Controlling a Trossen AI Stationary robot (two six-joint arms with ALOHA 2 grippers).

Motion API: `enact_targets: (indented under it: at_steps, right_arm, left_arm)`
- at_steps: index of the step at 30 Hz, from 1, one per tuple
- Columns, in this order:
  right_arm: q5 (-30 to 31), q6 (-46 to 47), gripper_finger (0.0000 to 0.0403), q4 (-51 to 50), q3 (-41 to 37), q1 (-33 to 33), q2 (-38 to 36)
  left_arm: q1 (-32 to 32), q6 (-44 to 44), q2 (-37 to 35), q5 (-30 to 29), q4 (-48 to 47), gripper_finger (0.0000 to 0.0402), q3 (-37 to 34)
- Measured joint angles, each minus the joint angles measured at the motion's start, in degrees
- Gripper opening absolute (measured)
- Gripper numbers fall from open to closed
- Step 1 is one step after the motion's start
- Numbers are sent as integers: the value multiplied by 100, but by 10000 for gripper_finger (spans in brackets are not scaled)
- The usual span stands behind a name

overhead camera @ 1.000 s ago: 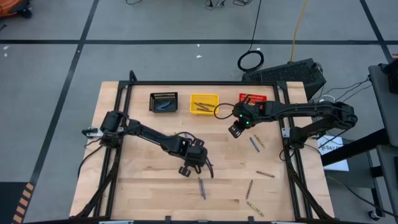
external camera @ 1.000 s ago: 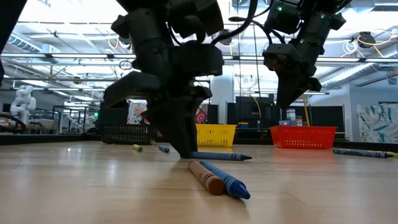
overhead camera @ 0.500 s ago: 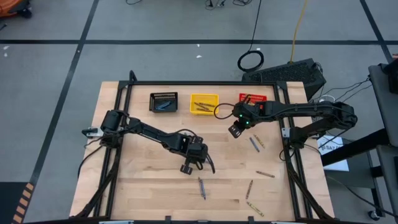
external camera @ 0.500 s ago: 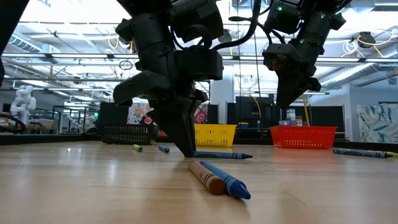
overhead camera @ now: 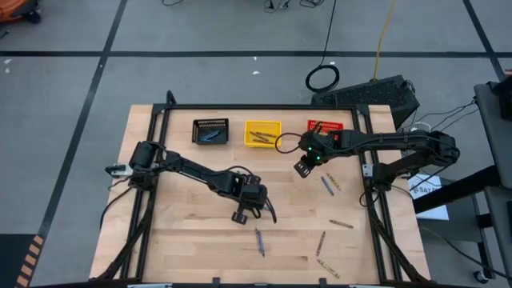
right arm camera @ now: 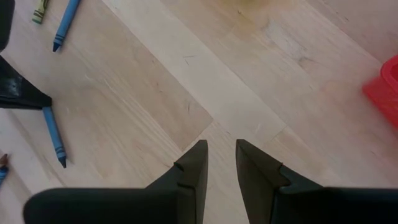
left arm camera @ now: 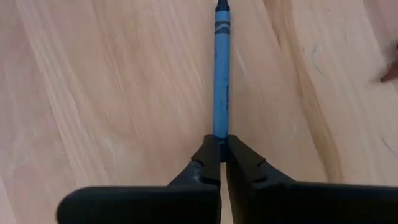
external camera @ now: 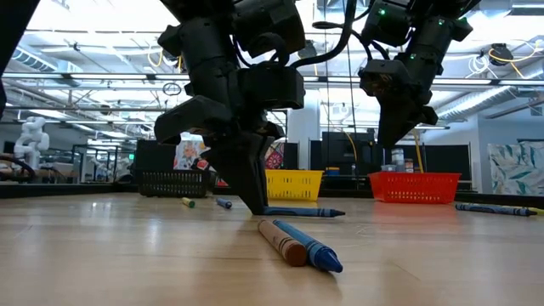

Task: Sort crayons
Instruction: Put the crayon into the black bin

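A blue crayon point(left arm camera: 221, 68) lies flat on the wooden table, pointing away from my left gripper point(left arm camera: 222, 146), which is shut on its near end. In the low view this crayon point(external camera: 302, 212) rests level on the table beside the left fingertips point(external camera: 253, 206). My right gripper point(overhead camera: 302, 168) hangs above the table near the red bin point(overhead camera: 324, 128), open, with nothing between its fingers point(right arm camera: 194, 163). A brown and a blue crayon point(external camera: 297, 242) lie side by side near the front edge. My left gripper pinches the blue crayon's near end point(left arm camera: 221, 129) between its two fingertips. The fingers come slanting down from above, in line with the crayon's length. The crayon lies flat on the table, the rest of it stretching away beyond the fingertips.
A black bin point(overhead camera: 211, 130), a yellow bin point(overhead camera: 262, 133) and the red bin stand along the far edge, with crayons in the black and yellow ones. Loose crayons point(overhead camera: 326, 185), point(overhead camera: 342, 224), point(overhead camera: 320, 242), point(overhead camera: 328, 268) lie on the table's right half.
My left gripper has shut on the blue crayon's near end while staying in place. The crayon still lies flat on the table.
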Motion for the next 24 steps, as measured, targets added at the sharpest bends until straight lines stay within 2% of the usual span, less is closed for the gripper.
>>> enact_targets:
  at_steps: [9, 18, 24]
  right_arm:
    - [0, -1, 71, -4, 0, 0, 2]
    - [2, 12, 71, 0, 0, 0, 2]
    - [2, 14, 71, 0, 0, 1, 2]
  left_arm:
    - [0, -7, -422, 22, -164, 3, -13]
    - [-7, -2, -433, 125, -260, 1, -14]
    - [-16, -2, -418, 125, 220, 0, -33]
